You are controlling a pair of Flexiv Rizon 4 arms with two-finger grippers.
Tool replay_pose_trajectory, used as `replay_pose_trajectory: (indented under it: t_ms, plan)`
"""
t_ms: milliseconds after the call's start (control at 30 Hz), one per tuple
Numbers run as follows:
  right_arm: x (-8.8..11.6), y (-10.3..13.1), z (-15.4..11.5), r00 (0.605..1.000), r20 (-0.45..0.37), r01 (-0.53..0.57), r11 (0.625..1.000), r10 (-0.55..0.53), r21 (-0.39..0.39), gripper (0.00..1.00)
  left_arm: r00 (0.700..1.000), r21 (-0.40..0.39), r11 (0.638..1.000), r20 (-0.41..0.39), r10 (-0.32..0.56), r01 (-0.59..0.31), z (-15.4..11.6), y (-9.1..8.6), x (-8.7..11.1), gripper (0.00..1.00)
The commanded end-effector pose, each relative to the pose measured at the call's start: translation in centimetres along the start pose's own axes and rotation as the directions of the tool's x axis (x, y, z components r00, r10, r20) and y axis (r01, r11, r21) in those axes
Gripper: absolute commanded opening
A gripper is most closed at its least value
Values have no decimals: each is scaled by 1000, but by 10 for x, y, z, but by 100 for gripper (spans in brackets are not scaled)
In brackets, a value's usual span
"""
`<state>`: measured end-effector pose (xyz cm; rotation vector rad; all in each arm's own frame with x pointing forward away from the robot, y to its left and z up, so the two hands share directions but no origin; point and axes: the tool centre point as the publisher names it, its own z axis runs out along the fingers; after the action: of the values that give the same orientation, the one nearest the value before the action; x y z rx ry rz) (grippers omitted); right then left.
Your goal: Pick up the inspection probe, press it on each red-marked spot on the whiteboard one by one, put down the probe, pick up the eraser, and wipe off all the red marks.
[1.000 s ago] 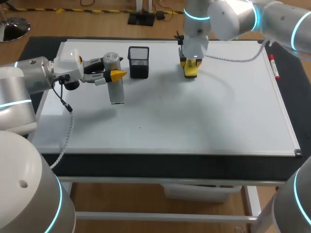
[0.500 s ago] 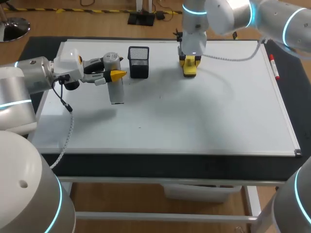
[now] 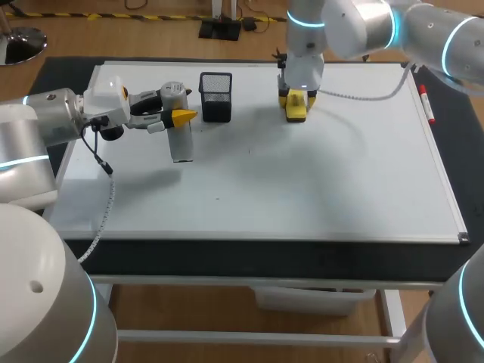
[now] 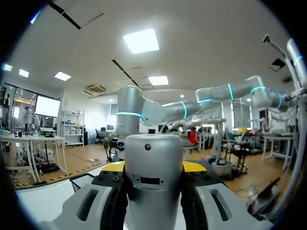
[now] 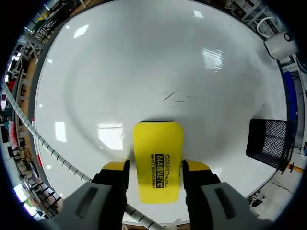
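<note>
Left gripper (image 3: 180,117): clamped on the inspection probe (image 3: 180,142), one finger on each side. This shows in the left wrist view, where the silver cylinder fills the gap between the two yellow tips. Left arm (image 3: 53,121) comes in from the left side and lies roughly level over the left end of the whiteboard (image 3: 302,189). The probe is a silver-white cylinder, near upright, with its lower end in the air above the board. A coiled cable (image 3: 106,198) hangs from the left arm and trails across the near-left part of the board.

Black mesh cup (image 3: 215,97): stands upright on the board, just right of the probe and close to the far edge. It is apart from both grippers.

A few thin dark strokes (image 5: 175,96) are on the white surface ahead of the eraser, seen in the right wrist view.

Right gripper (image 3: 296,102): points straight down near the far edge of the board, right of the mesh cup. It is opening around the yellow eraser (image 5: 158,160), with a yellow fingertip beside each long side. The eraser sits flat on the board, and its front half sticks out ahead of the fingers. Right arm (image 3: 378,26) comes in from the upper right. A grey cable (image 3: 363,92) loops from it over the board.

Red marker (image 3: 426,104): lies along the right edge of the whiteboard, well apart from the right gripper.
</note>
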<state>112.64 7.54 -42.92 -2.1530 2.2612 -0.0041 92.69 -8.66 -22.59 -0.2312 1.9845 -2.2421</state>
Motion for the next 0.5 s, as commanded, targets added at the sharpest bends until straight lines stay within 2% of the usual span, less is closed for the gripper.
replay_pose_trajectory:
  t_ms: [33,200,300,400,500]
  plan:
    - [4,0,-5,1000,7,-5,1000,5,12,100,1000,2,1000,-3,-1,1,0,-1,-1,0]
    - [14,-4,-18,994,61,-96,995,95,16,100,1000,2,1000,-3,-1,1,0,-1,-1,0]
    - [24,-8,-27,972,123,-203,979,203,-13,100,1000,2,1000,-3,-1,1,0,-1,-1,0]
    - [36,-13,-37,909,239,-329,940,341,-88,100,1000,2,1000,-3,-1,1,0,-1,-1,0]
    - [48,-18,-47,838,304,-414,891,452,-186,100,1000,2,1000,-3,-1,1,0,-1,-1,0]
